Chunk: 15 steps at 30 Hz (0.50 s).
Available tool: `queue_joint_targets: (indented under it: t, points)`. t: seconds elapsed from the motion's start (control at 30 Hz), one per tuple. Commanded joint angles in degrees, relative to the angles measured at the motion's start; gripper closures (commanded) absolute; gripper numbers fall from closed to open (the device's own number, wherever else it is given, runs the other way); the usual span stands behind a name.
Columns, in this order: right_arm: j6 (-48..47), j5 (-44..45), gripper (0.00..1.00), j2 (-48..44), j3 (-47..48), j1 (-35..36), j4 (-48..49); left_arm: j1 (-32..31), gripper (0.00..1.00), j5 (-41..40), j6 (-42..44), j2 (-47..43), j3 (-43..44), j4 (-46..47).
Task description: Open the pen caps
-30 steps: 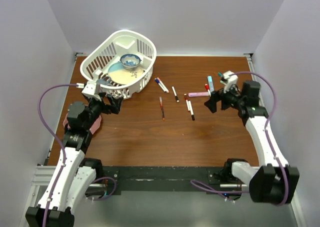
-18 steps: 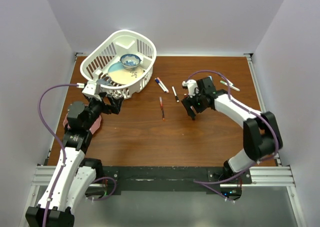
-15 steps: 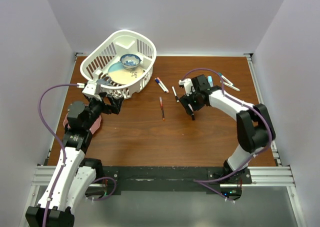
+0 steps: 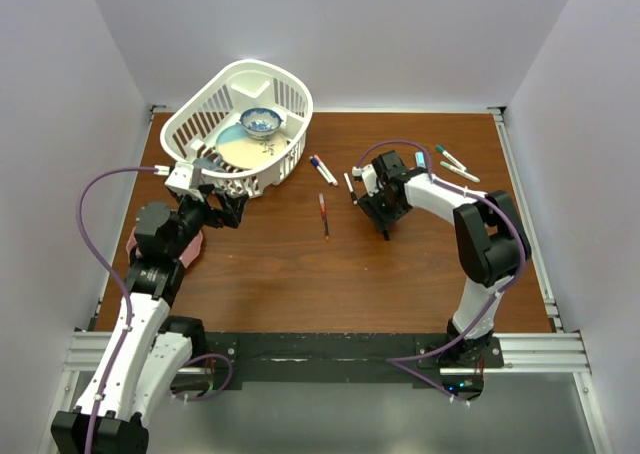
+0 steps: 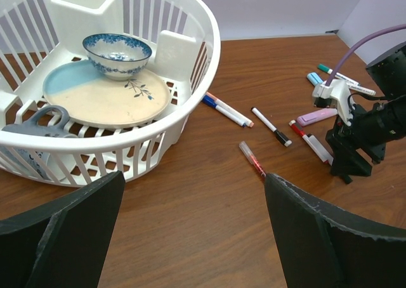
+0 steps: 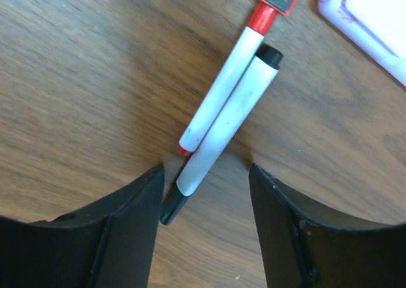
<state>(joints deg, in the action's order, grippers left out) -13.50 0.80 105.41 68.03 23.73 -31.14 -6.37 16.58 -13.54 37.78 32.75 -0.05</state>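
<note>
Two pens lie side by side under my right gripper [image 6: 204, 174]: a white pen [image 6: 231, 113] with a black cap [image 6: 170, 205] and a white pen with red ends [image 6: 219, 91]. The jaws stand partly apart, straddling the black-capped end without pinching it; the left finger is almost at the cap. From above, that gripper [image 4: 383, 217] points down at mid-table. More pens lie around it: a reddish one [image 4: 324, 215], a blue-tipped one [image 4: 322, 169], a black-tipped one [image 4: 350, 188] and teal ones [image 4: 455, 164]. My left gripper [image 4: 222, 209] hangs wide open over bare wood [image 5: 193, 237].
A white basket [image 4: 290, 94] at the back left holds a blue patterned bowl [image 5: 117, 54], a plate [image 5: 95, 98] and a grey mug [image 5: 32, 126]. A pink block [image 6: 374, 21] lies just beyond the two pens. White walls close in the table.
My right arm has come down to the pair of pens in the middle, and its jaws have narrowed. The left arm has not moved.
</note>
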Motion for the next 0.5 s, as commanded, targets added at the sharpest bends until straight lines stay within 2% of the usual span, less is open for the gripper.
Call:
queue_joint_targets:
  t: [0.0,0.1,0.23,0.47]
  points:
    - [0.1,2.0,0.43,1.7,1.7,0.4,-1.9,0.3,0.02,1.1,-0.8,-0.2,-0.2,3.2]
    - [0.2,2.5,0.49,2.0,1.4,0.2,-2.0,0.2,0.02,1.2,-0.9,-0.2,-0.2,3.3]
    - [0.7,2.3,0.64,2.3,1.3,-0.6,-2.6,0.3,0.02,1.3,-0.8,-0.3,-0.2,3.2]
    - [0.9,0.4,0.75,2.0,0.4,-4.8,-3.8,0.3,0.02,2.1,-0.4,-0.8,-0.1,3.1]
